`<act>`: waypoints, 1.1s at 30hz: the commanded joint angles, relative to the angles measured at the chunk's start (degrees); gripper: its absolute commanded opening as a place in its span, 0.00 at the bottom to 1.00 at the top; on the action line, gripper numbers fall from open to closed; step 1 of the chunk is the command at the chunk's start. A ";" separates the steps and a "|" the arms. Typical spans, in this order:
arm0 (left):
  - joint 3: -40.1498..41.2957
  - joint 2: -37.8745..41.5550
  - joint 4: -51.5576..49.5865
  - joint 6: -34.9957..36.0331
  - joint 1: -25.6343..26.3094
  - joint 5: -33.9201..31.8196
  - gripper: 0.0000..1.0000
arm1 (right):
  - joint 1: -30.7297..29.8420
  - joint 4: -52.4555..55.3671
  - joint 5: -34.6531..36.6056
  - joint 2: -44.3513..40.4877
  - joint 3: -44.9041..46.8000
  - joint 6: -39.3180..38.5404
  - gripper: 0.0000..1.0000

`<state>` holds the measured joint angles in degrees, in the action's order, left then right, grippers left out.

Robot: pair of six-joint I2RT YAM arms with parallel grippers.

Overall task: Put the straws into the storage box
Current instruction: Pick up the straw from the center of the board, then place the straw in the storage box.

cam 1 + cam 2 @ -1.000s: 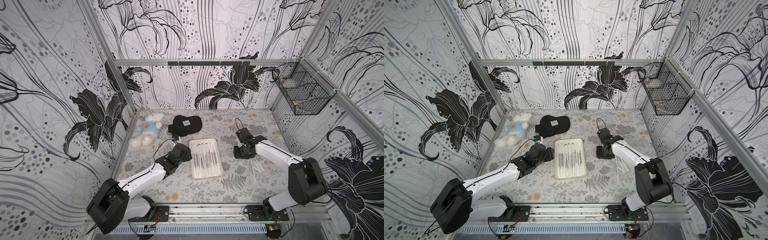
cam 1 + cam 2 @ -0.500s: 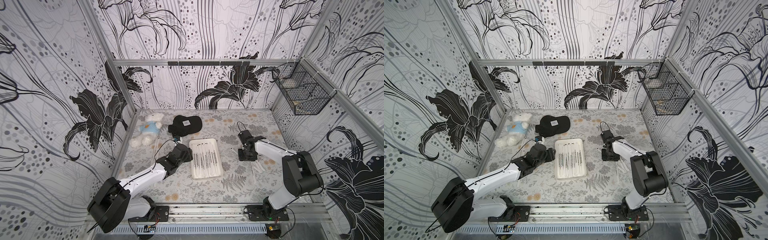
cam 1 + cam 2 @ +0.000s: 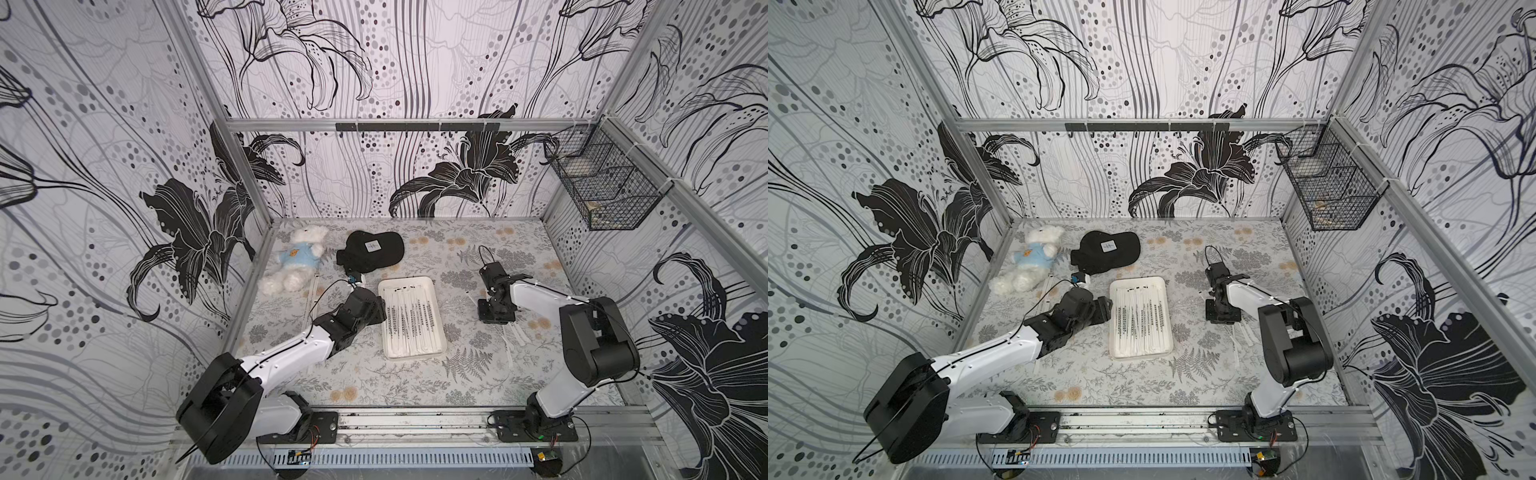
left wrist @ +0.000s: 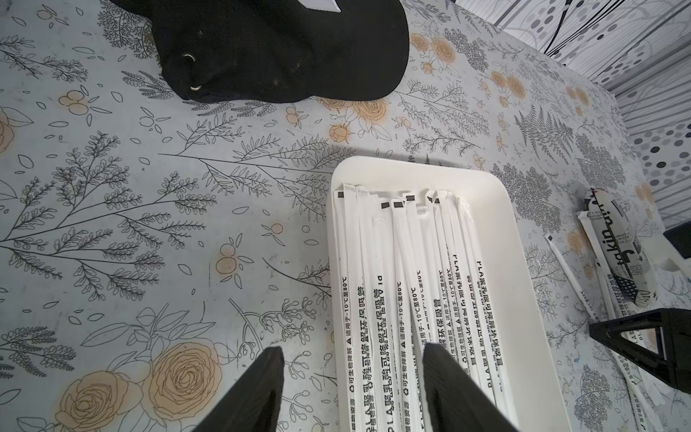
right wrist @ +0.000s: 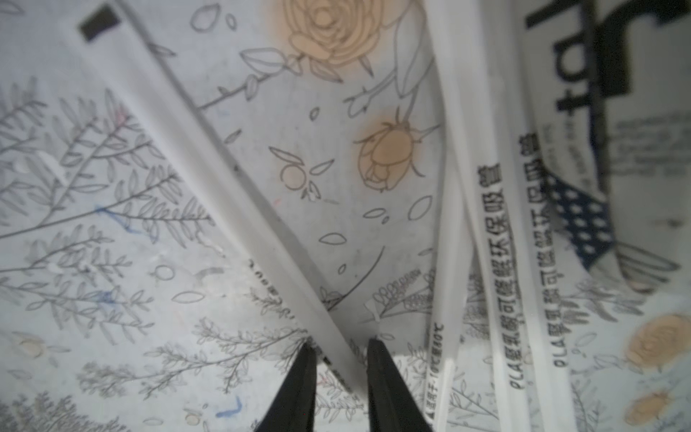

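Change: the right pincer (image 5: 338, 346) has shifted toward the loose straws and narrowed. One finger now stands on each side of a single straw (image 5: 224, 168) lying on the counter (image 3: 374, 382). We cannot tell whether the straw is pinched yet.
Meaning: we judge that a pickup is under way.
Left pincer (image 4: 351, 377): wide and empty, at the storage box (image 4: 411, 164) edge.
Storage box: many straws (image 4: 396, 280), lying lengthwise.
Loose straws (image 5: 497, 262): several beside the right pincer.
Wire basket (image 3: 611, 199): contents unclear.
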<state>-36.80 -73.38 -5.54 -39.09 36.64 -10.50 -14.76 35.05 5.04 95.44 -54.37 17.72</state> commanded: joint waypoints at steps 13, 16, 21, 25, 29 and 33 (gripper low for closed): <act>0.85 -2.89 1.83 -1.80 0.01 -0.44 0.64 | -11.78 3.55 -3.51 0.53 -5.54 5.19 0.09; 0.86 -3.10 1.16 -2.50 0.01 0.03 0.64 | -14.82 3.53 -4.56 0.53 -7.74 7.73 0.08; 1.89 -3.03 1.48 -3.64 0.01 0.57 0.63 | -19.50 3.11 -6.37 -1.84 -11.77 12.21 0.07; 2.47 -3.44 2.74 -4.08 0.01 1.55 0.63 | -25.20 2.29 -6.39 -0.32 -15.74 15.98 0.06; 2.43 -4.63 3.99 -4.66 0.14 2.67 0.62 | -29.27 -0.96 -6.41 3.97 -18.31 19.04 0.07; 2.17 -5.24 4.14 -4.83 0.69 2.86 0.62 | -30.67 -4.02 -6.62 7.63 -19.61 20.72 0.06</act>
<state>-34.85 -78.08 -3.70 -43.29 36.95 -8.49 -45.19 32.64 -1.58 100.33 -73.30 35.35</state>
